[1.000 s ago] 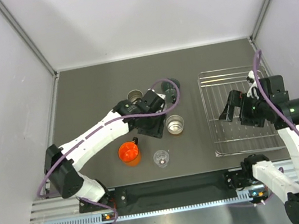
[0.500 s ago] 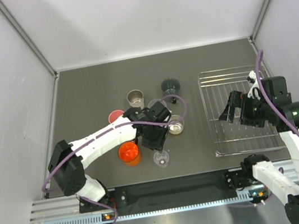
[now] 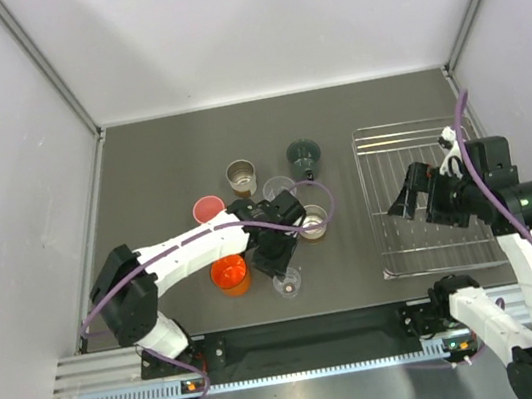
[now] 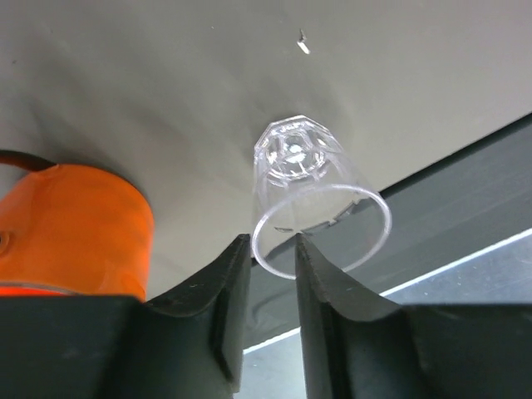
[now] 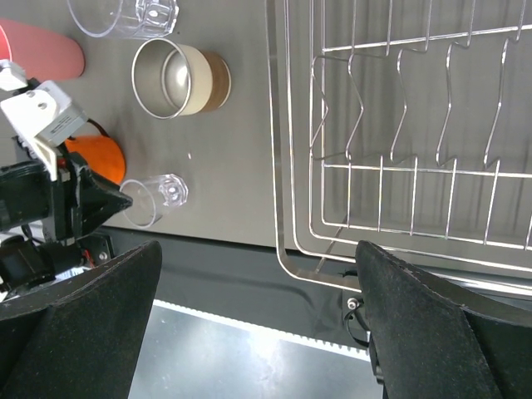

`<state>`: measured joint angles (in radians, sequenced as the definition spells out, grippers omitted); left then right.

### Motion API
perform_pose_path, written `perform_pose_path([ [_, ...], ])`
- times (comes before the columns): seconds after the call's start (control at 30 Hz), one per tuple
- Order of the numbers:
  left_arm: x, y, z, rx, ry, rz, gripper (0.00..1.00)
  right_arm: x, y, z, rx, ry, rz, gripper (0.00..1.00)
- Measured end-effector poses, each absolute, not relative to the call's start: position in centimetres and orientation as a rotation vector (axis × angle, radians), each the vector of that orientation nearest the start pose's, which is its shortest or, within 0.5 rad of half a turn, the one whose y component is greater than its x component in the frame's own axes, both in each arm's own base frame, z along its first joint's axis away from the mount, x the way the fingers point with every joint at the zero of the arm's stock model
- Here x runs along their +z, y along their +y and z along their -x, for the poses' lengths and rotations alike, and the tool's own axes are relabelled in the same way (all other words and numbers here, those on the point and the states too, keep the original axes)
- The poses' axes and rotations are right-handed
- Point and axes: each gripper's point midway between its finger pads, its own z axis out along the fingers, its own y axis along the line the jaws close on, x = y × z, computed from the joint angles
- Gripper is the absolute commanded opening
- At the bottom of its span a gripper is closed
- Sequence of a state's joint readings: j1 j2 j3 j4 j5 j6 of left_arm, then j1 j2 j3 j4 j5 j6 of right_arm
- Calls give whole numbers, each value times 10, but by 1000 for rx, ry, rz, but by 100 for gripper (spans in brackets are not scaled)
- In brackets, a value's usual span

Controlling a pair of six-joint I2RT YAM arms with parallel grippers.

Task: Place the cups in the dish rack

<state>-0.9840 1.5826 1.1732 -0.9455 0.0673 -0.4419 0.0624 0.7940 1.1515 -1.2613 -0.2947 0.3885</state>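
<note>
Several cups stand on the dark table: a steel cup (image 3: 240, 174), a dark green cup (image 3: 303, 156), a clear cup (image 3: 278, 189), a pink cup (image 3: 208, 209), a second steel cup (image 3: 312, 221), an orange cup (image 3: 229, 274) and a clear cup (image 3: 287, 282) nearest the front. My left gripper (image 4: 270, 266) straddles that front clear cup's (image 4: 320, 195) rim, with a narrow gap still showing between the jaws. At the right lies the empty silver dish rack (image 3: 415, 127). My right gripper (image 5: 258, 324) hangs wide open over the rack's (image 5: 287, 125) front left corner, holding nothing.
The orange cup (image 4: 71, 229) stands close beside my left fingers. The table's front edge and a black strip run just beyond the front clear cup. Grey walls close in the table at the left, back and right.
My left gripper has moved from the steel cup toward the near edge, down onto the front clear cup, and its jaws have narrowed. The right arm has barely moved.
</note>
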Motion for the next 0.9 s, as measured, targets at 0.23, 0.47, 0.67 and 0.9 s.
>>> perform_pose_path([
  [0.23, 72, -254, -134, -258, 2920, -826, 23, 226, 77, -153, 562, 2512, -284, 100],
  [0.47, 73, -253, -134, -256, 2919, -839, 0, 225, 79, -152, 579, 2518, -279, 100],
  [0.67, 129, -289, -153, -407, 2796, -857, 0, 232, 92, -149, 685, 2517, -223, 100],
  [0.9, 259, -348, -187, -944, 2478, -762, 0, 285, 119, -153, 895, 2378, -41, 100],
])
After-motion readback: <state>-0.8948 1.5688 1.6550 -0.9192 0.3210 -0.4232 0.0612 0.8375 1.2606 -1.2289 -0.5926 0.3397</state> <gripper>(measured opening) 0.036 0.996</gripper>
